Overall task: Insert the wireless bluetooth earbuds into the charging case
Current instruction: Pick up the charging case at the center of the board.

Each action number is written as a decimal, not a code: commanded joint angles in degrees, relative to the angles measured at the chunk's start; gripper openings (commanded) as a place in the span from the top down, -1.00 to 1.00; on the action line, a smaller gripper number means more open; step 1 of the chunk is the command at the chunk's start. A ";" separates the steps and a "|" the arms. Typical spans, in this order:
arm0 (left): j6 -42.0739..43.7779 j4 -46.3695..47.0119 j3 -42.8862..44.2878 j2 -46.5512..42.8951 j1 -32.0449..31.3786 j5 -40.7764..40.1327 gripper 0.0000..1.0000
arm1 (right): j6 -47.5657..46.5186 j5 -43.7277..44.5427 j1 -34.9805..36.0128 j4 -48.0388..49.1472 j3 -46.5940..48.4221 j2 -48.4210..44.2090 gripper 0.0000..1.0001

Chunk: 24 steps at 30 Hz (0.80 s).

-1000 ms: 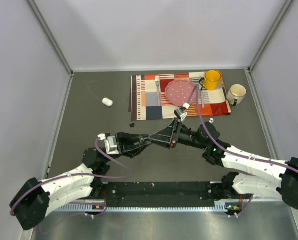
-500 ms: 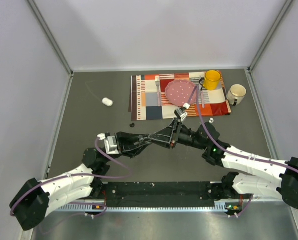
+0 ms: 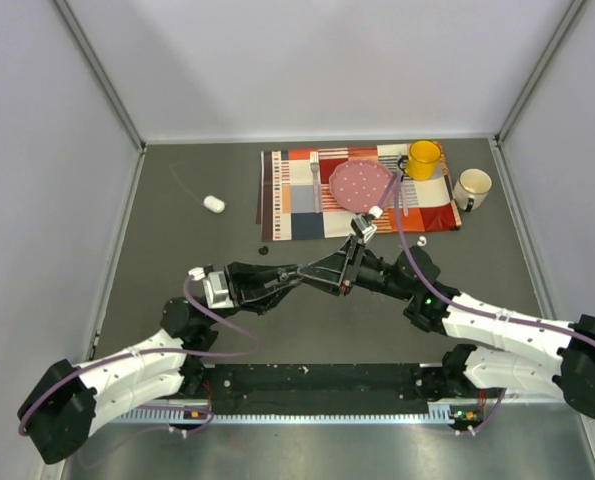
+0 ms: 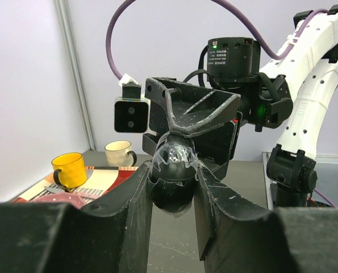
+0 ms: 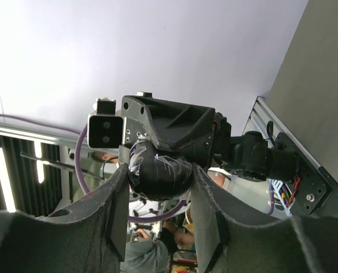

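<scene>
- The two arms meet over the middle of the table [image 3: 177, 250], up off its top.
- The left gripper [image 4: 173, 190] pinches a black case [image 4: 173, 170]. One finger [image 4: 137, 199] is on each side of it, pressing on it.
- The right gripper [image 5: 159, 185] pinches the same black case from the other side. Its fingers [image 5: 119, 193] sit tight against the round sides.
- So the black case hangs in the air between both grippers, touching nothing else.
- Shiny, crinkly clear stuff is wrapped over the top of the case.
- I cannot tell if the case is open or shut.
- A tiny black bud [image 3: 263, 250] lies on the table, just past the left gripper and near the mat's corner.
- A tiny white bud [image 3: 421, 240] lies on the table, just in front of the mat's right end.
- A white pod [image 3: 213, 204] lies by itself on the left, well apart from the arms.
- A checked mat [image 3: 297, 205] lies at the back of the table.
- A pink plate [image 3: 359, 185] and a yellow mug [image 3: 423, 158] sit on the mat.
- A white mug [image 3: 472, 187] stands just beside the mat's right edge.
</scene>
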 commanded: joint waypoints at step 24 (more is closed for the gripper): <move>-0.93 3.23 1.84 0.61 0.22 -0.83 0.26 | 0.16 0.66 0.03 6.89 -0.16 -0.40 1.00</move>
